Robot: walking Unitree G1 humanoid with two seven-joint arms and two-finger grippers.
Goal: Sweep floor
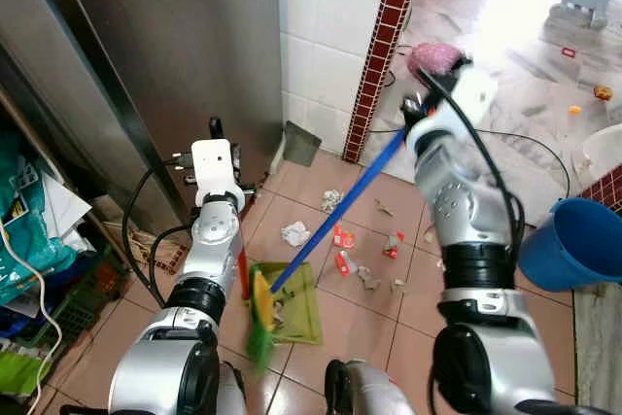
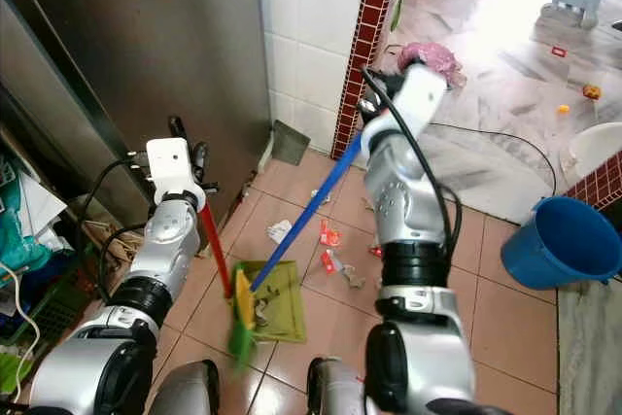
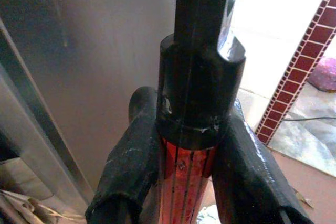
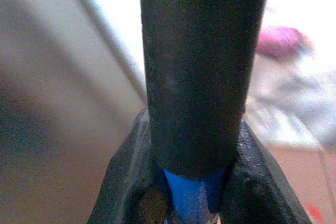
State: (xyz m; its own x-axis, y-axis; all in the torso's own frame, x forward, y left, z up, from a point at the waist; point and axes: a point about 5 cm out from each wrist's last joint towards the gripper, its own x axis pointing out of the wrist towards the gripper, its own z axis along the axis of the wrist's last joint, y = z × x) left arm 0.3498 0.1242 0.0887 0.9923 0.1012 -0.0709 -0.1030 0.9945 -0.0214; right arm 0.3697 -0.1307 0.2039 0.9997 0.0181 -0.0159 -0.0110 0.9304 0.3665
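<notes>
My left gripper is shut on the black grip of a red-handled dustpan, close to the steel cabinet. A broom's yellow-green head is blurred and sits at the near edge of the green dustpan. My right gripper is shut on the top of the broom's blue handle that slants down to the dustpan. Some scraps lie on the pan. Beyond it on the tiles lie a crumpled white paper and red wrappers. In the wrist views the fingers clamp the red handle and the pads clamp the blue one.
A steel cabinet stands to the left, with bags and a crate beside it. A white tiled wall with a red tile strip lies ahead. A blue bucket stands to the right. A black cable and pink cloth lie further away.
</notes>
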